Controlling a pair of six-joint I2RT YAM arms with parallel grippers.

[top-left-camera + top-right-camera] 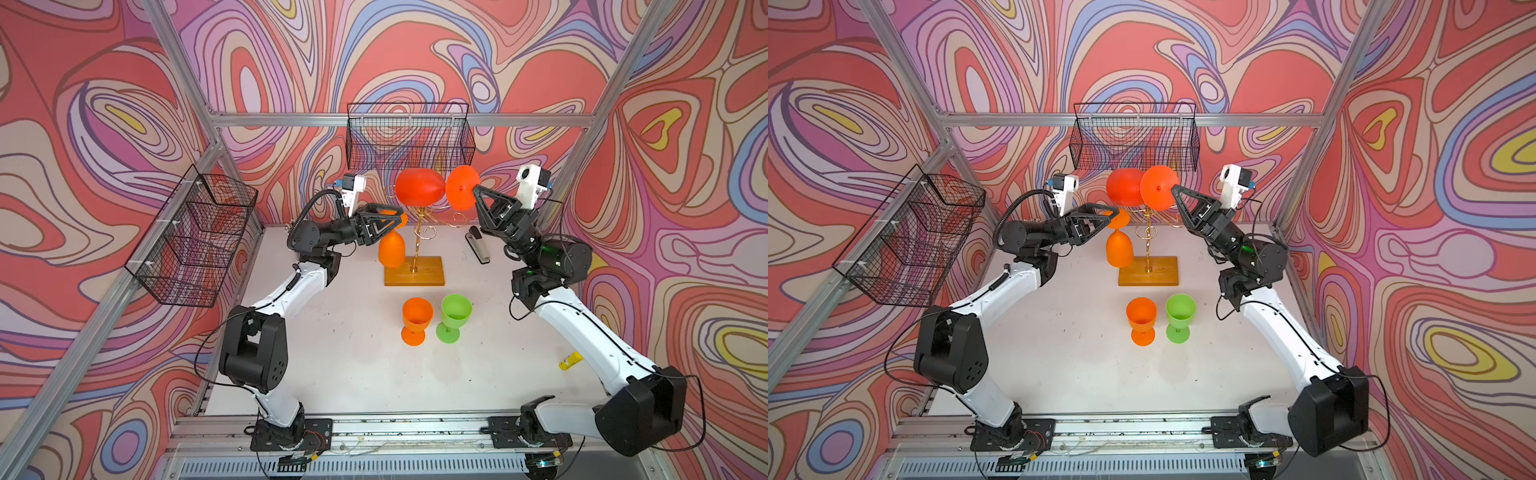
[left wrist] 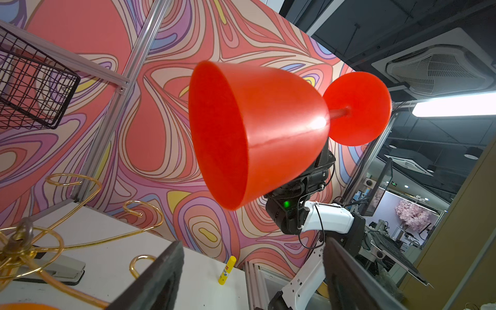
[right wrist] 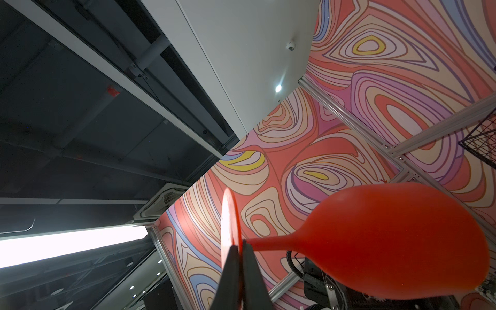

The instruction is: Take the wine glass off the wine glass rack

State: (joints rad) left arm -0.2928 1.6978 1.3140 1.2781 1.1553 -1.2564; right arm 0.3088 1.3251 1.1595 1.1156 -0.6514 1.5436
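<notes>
Wine glass (image 1: 419, 187), upper centre: foot pinched in my right jaws, clear of wine glass rack (image 1: 428, 275); left jaws wide, empty. Carry slowly; grip may pivot.

Red plastic wine glass (image 1: 419, 187) lies sideways, aloft over the gold wire wine glass rack (image 1: 428, 274), foot rightward; rack stands far centre.

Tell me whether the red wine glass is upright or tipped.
Tipped sideways: the red wine glass has bowl and foot side by side in both top views, foot pinched in the right claw.
</notes>
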